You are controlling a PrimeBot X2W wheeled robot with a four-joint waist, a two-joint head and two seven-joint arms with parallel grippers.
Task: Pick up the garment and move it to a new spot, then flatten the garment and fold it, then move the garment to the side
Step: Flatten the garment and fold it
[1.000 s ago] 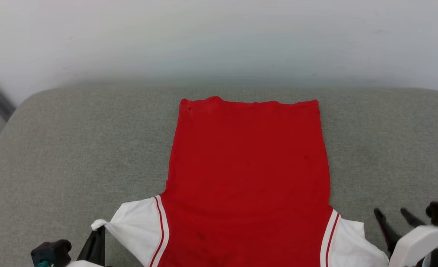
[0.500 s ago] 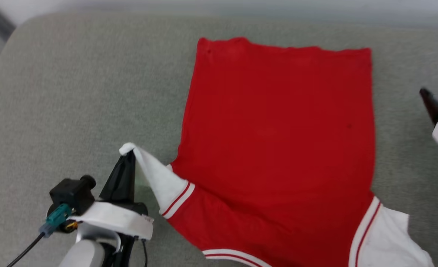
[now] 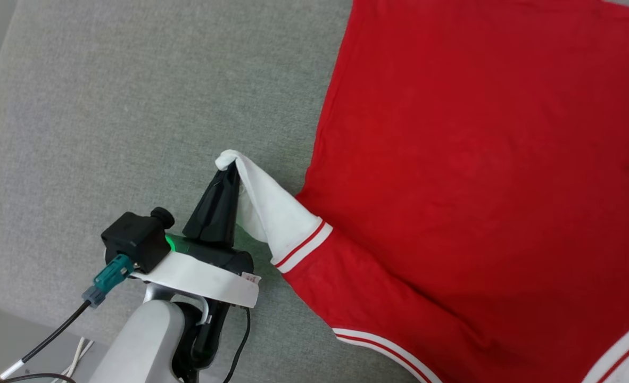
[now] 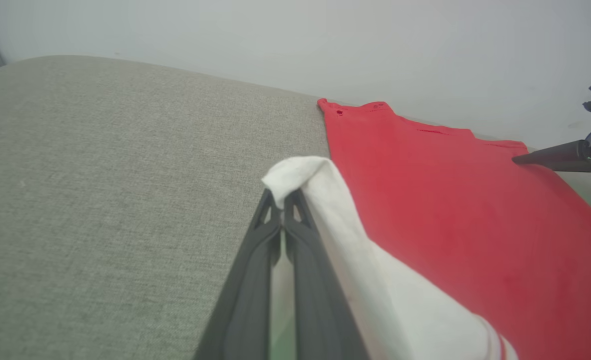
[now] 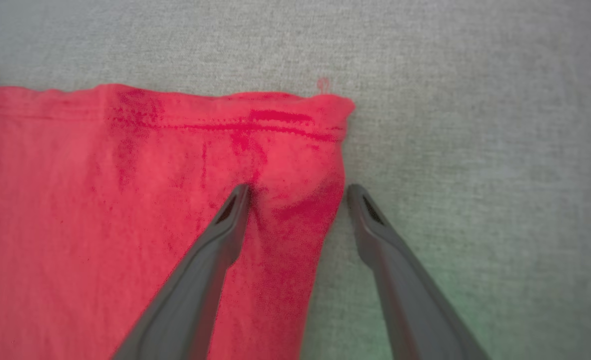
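1 garment [image 3: 479,159] sleeve [image 3: 272,213] clamped, L fingers [image 3: 216,207]; R fingers [image 5: 195,270] apart astride hem [image 5: 275,120] on cushion [image 3: 133,106].

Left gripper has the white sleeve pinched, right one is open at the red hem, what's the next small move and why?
Probably close the right gripper on the garment at its hem corner: the jaws straddle that edge, open, while the left gripper holds the sleeve.

Soft, even light; the garment [image 5: 125,200] looks blurred in right wrist view.
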